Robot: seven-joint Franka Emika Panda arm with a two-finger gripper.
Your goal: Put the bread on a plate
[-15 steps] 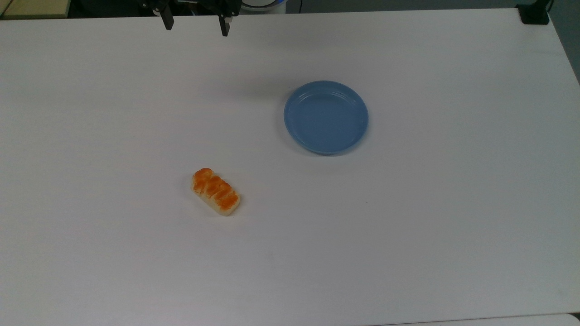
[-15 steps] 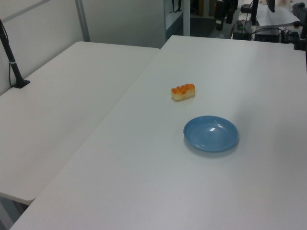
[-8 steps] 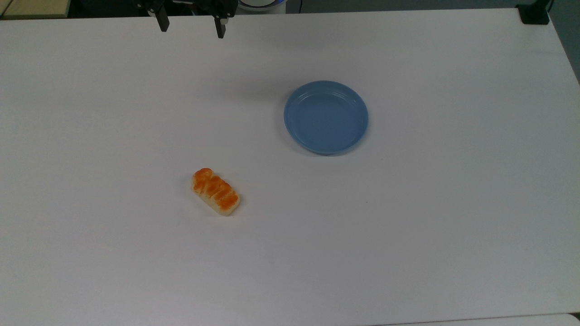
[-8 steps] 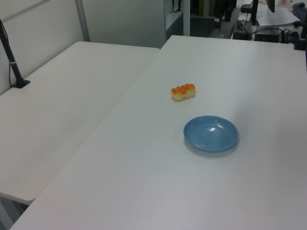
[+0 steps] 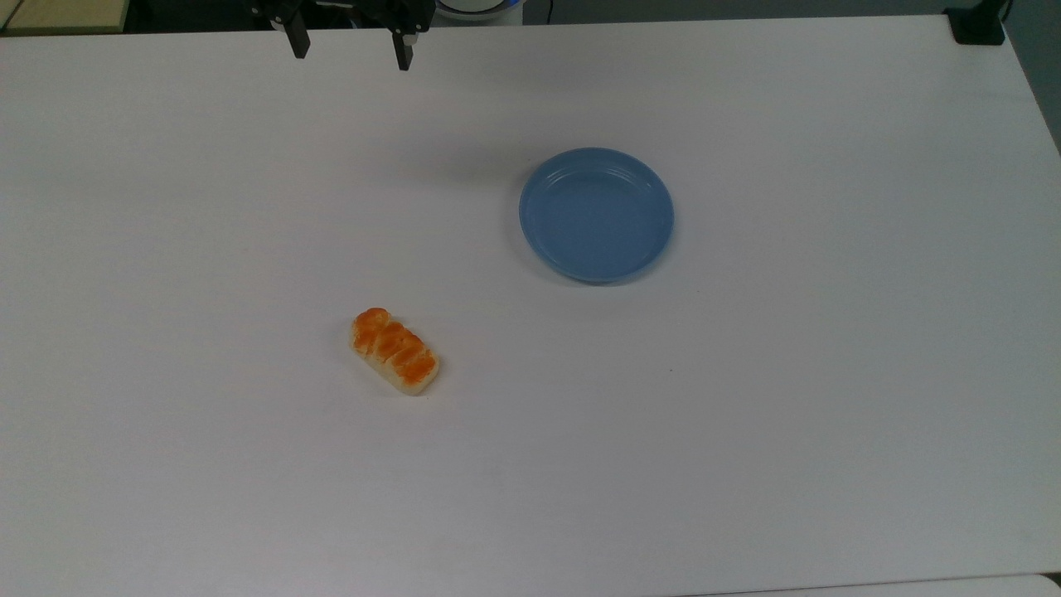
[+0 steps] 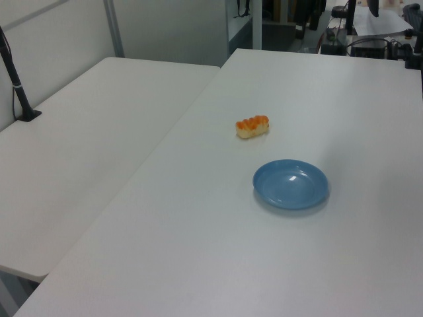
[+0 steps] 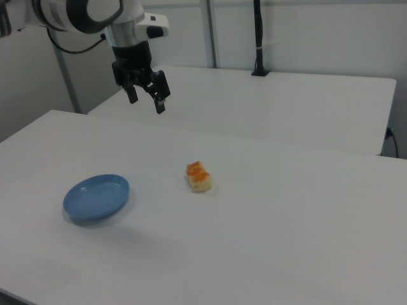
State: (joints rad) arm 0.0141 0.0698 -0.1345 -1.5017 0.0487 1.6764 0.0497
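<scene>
The bread point(image 5: 395, 351) is a small loaf with an orange-brown top and cream sides, lying on the white table point(image 5: 746, 414) left of centre in the top view; it also shows in the left view point(image 6: 252, 126) and the right view point(image 7: 198, 176). The blue plate point(image 5: 596, 215) sits bare, apart from the loaf, up and to the right in the top view, and shows as plate point(image 6: 291, 184) and plate point(image 7: 96, 197). My gripper point(image 5: 348, 51) hangs open and holding nothing, high above the table's far edge at the top view's top; in the right view the gripper point(image 7: 147, 101) is well above and behind the bread.
A second white table point(image 6: 79, 152) adjoins on the left view's left. A black post point(image 7: 258, 38) stands on it at the back of the right view. A black clamp point(image 5: 976, 25) sits at the top view's upper right corner. Equipment and cables point(image 6: 370, 39) lie beyond the far edge.
Since a second ago my gripper has shifted slightly toward the top view's left, staying open. Bread and plate have not moved.
</scene>
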